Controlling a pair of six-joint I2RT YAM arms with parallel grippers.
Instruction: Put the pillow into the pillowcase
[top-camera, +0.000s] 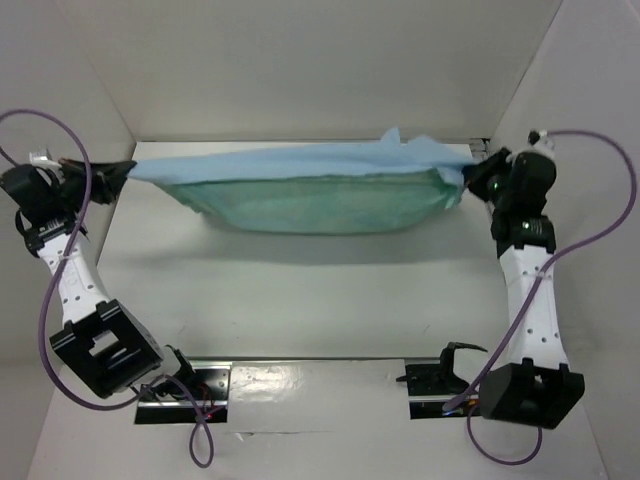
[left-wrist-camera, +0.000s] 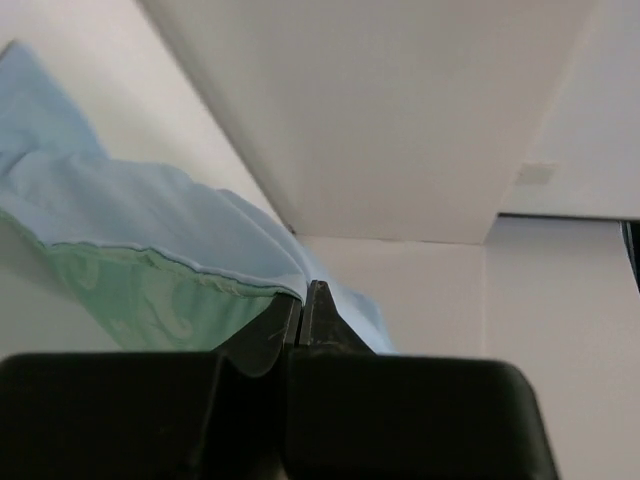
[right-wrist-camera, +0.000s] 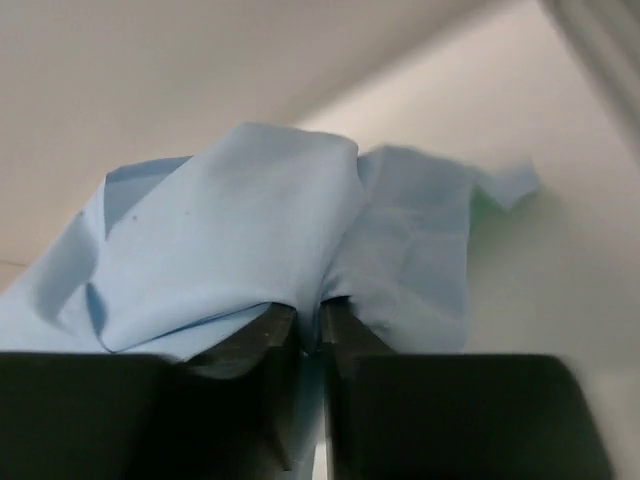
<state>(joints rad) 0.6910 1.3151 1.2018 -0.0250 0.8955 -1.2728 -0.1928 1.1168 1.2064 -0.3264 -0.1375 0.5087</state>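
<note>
The pillowcase (top-camera: 320, 195) hangs stretched across the back of the table, light blue on top and sea-green with pale swirls below, sagging full in the middle. The pillow is hidden; no white cushion shows. My left gripper (top-camera: 122, 170) holds the left end, and in the left wrist view its jaws (left-wrist-camera: 303, 298) are pressed together on the pillowcase hem (left-wrist-camera: 150, 220). My right gripper (top-camera: 476, 168) holds the right end. In the right wrist view bunched blue pillowcase cloth (right-wrist-camera: 260, 220) runs down into the narrow gap between the right gripper's jaws (right-wrist-camera: 310, 315).
White walls close in the table (top-camera: 300, 290) at the back and on both sides, close to each gripper. Purple cables (top-camera: 600, 230) loop beside both arms. The arm bases and their black mounting plates (top-camera: 200, 385) sit at the near edge.
</note>
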